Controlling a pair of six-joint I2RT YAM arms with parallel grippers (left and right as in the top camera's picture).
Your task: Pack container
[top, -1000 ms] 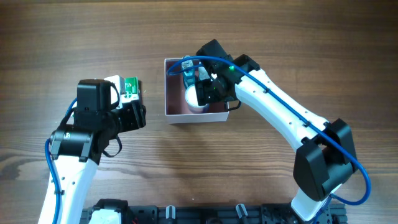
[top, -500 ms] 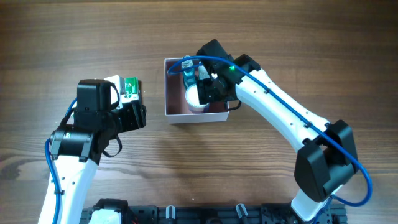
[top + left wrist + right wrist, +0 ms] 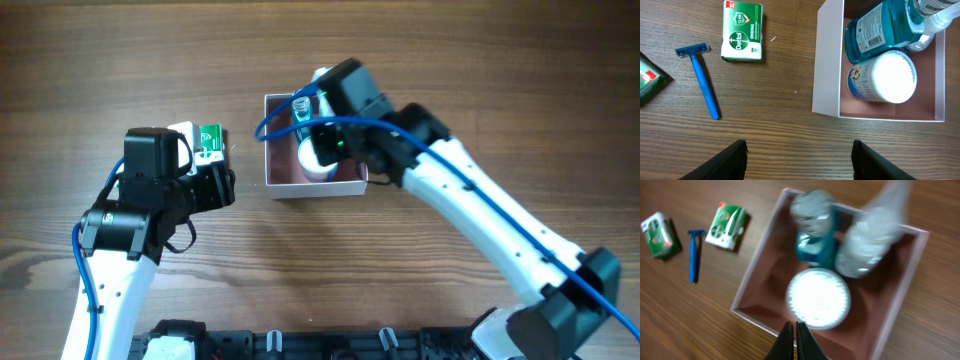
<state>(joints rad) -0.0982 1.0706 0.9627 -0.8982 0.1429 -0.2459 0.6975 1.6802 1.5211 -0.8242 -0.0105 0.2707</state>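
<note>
Container (image 3: 268,150): stands on the surface (image 3: 765,130) at mid-table. It holds a blue mouthwash bottle (image 3: 875,30), a clear bottle (image 3: 932,22) and a white-lidded tub (image 3: 892,77).
Loose items: a blue razor (image 3: 702,80) and a green soap box (image 3: 742,37). A second soap box (image 3: 650,80) is cut by the wrist view's edge. All three lie on the container's left side.
Left hand (image 3: 800,160): fingers spread wide and empty, above bare surface between the loose items and the container.
Right hand (image 3: 793,339): fingers pressed together, holding nothing, above the container.
Nearer arm: the left, judged by position; the right is separated from the loose items by the container.
Razor axis: the handle runs away from the left hand, slightly slanted, so its fingers would probably close across it.
</note>
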